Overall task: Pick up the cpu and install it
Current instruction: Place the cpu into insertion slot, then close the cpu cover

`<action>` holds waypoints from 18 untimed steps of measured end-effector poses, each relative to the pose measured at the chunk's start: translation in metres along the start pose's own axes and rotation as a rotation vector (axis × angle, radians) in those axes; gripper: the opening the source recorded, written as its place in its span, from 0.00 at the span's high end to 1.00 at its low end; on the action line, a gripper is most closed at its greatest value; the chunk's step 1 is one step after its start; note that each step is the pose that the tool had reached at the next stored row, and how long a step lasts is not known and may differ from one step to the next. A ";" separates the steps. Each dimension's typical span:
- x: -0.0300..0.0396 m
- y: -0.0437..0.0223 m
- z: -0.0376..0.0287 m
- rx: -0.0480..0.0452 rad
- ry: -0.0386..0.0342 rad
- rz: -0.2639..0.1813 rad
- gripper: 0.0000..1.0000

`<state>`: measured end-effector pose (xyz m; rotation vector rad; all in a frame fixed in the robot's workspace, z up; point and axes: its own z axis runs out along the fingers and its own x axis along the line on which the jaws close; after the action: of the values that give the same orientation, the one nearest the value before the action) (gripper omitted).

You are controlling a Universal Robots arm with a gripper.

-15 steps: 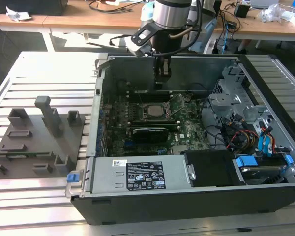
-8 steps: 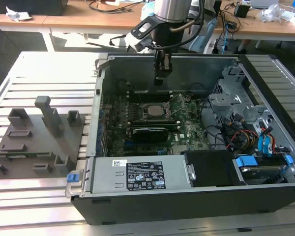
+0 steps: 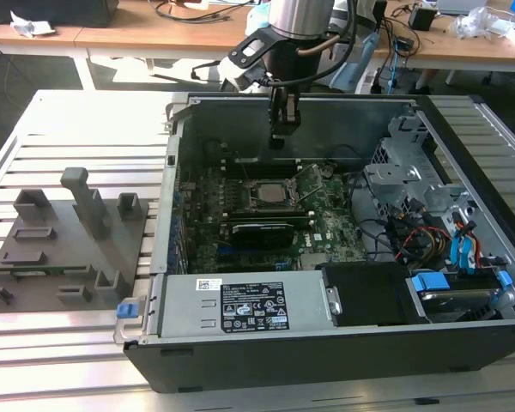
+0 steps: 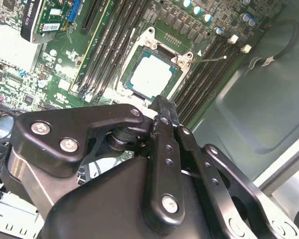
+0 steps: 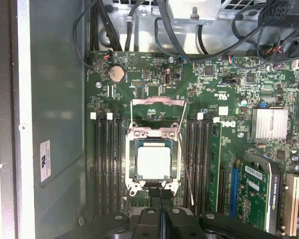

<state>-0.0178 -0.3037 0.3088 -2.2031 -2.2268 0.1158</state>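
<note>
Cpu (image 3: 273, 192) sits in its socket, far inside the open computer case (image 3: 167, 180) in the exterior view. The claw (image 3: 283, 127) hangs above it, clenched on nothing. In the second wrist view the closed claw (image 4: 163, 107) is near it. In the first wrist view the socket's metal plate (image 5: 157, 107) stands open.

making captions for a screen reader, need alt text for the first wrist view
The cpu lies in the open socket on a green motherboard, with the load plate swung up and memory slots on either side. The shut gripper, holding nothing, is near the socket's edge.
</note>
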 end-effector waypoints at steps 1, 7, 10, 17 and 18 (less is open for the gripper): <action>0.0000 0.0000 0.0000 0.0000 0.0000 0.000 0.89; 0.0000 0.0002 -0.0001 0.0000 0.0003 0.000 0.89; -0.0001 0.0047 -0.0003 0.0001 0.0002 0.000 0.89; -0.0002 0.0212 -0.0011 0.0002 -0.0007 0.000 0.89; -0.0003 0.0242 -0.0013 0.0003 -0.0008 0.000 0.89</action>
<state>0.0064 -0.3037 0.3087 -2.2031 -2.2271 0.1169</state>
